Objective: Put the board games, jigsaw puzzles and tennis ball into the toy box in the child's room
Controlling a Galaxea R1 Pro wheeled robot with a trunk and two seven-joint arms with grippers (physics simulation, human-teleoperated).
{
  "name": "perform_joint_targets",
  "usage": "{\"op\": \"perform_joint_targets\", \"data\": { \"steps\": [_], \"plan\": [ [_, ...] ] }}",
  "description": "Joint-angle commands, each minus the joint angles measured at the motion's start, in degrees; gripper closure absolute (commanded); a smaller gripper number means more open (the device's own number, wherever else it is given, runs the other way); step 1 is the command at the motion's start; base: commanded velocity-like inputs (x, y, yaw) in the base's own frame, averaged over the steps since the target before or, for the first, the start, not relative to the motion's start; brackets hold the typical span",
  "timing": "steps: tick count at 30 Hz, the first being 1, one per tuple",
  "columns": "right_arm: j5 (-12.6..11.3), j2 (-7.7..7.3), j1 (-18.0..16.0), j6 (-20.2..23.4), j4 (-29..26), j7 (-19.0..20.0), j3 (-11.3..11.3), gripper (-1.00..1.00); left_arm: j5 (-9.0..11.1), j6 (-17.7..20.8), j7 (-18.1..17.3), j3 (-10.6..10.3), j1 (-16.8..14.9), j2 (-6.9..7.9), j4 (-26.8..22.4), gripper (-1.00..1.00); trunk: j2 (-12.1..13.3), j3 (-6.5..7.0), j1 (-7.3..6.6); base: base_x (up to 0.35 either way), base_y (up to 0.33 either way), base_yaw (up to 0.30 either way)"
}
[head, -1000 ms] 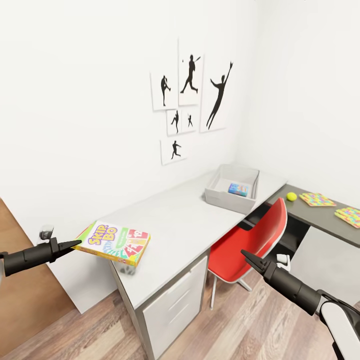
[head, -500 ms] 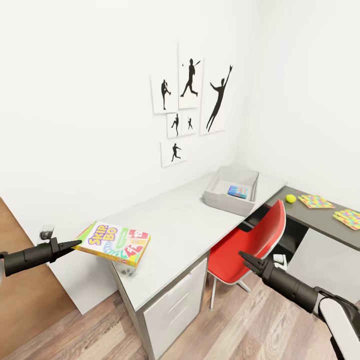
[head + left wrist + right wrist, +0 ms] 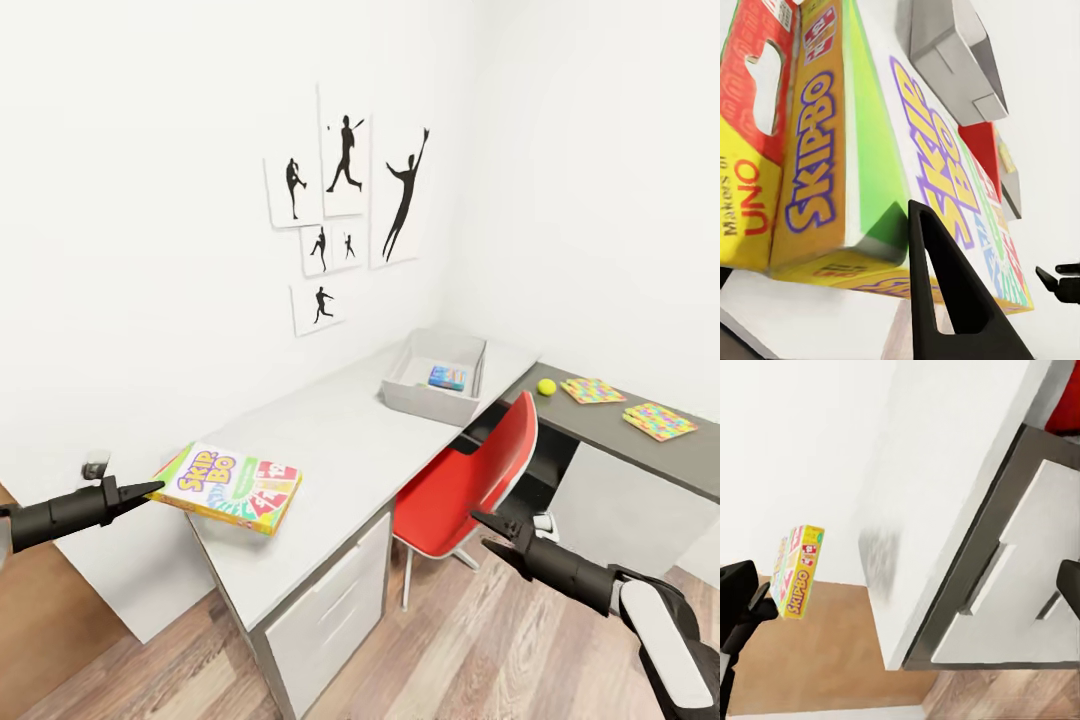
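My left gripper (image 3: 150, 489) is shut on the edge of a yellow-green-red Skip-Bo board game (image 3: 232, 484), holding it level over the near end of the table (image 3: 340, 430). In the left wrist view a black finger (image 3: 945, 300) lies against the box (image 3: 870, 150). The light grey toy box (image 3: 400, 385) stands at the far end of the pale top with a blue board game (image 3: 447, 377) inside. A tennis ball (image 3: 546, 386) and two jigsaw puzzles (image 3: 592, 390) (image 3: 659, 420) lie on the dark lower section. My right gripper (image 3: 488, 531) hangs open below the chair.
A red chair (image 3: 470, 480) stands tucked at the desk between my arms and the toy box. The white drawer unit (image 3: 330, 600) sits under the near end of the table. Silhouette posters (image 3: 345, 210) hang on the wall. Wood floor (image 3: 470, 660) spreads below.
The camera has moved, so the whole scene sits further left. My right gripper has dropped slightly. The left gripper keeps the game in the same place.
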Motion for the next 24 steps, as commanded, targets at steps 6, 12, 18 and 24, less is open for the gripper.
{"op": "perform_joint_targets", "data": {
  "steps": [6,12,18,24],
  "plan": [
    [0.4,-0.02,0.6,0.2,1.3,0.8,0.2,-1.00,0.2,0.6,-0.2,0.1,0.0,0.12,0.0,1.00,2.4,0.57,-1.32,0.000,0.000,-0.186],
    [0.6,0.43,6.2,-1.4,-0.7,0.9,0.4,-1.00,0.2,0.6,-0.2,0.3,0.0,0.52,0.0,1.00,4.8,1.21,-2.64,0.000,0.000,-0.185],
    [4.4,0.17,13.1,-13.9,-1.4,3.3,0.7,-1.00,0.2,0.6,-0.2,0.4,0.0,0.70,0.0,1.00,7.2,1.90,-3.96,0.000,0.000,-0.159],
    [9.9,0.55,16.3,-21.5,-1.0,10.9,0.6,-1.00,0.2,0.6,-0.2,0.3,0.0,0.74,0.0,1.00,9.6,2.91,-5.27,0.000,0.000,-0.025]
  ]
}}
